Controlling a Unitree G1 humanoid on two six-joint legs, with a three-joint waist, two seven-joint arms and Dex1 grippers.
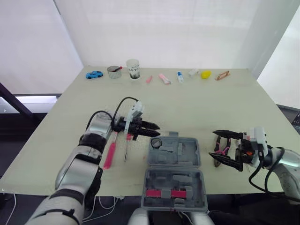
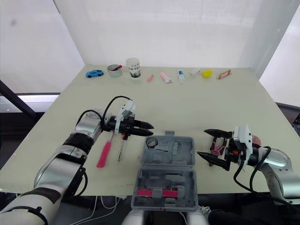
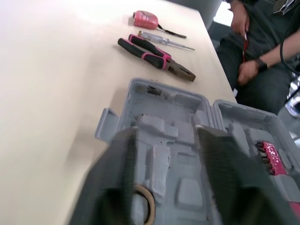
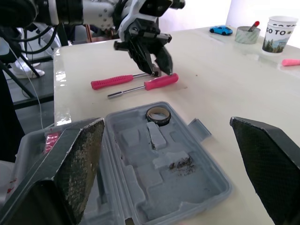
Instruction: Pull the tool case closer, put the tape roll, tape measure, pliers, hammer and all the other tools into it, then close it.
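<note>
Bare table (image 1: 201,105) is left free between the open tool case (image 1: 187,159) and the far row of small objects (image 1: 164,78). The case's left flank is crowded by the left gripper (image 1: 157,129) and screwdrivers (image 1: 109,152), its right by pliers (image 3: 157,58) and the right gripper (image 2: 201,143).

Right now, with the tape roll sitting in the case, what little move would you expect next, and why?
Probably the right gripper lowers and shuts on the pliers. Its fingers stand wide open just by them, the pliers lie on the table beside the open tool case, and the tape roll is already inside, so they look like the nearest tool to pack.
</note>
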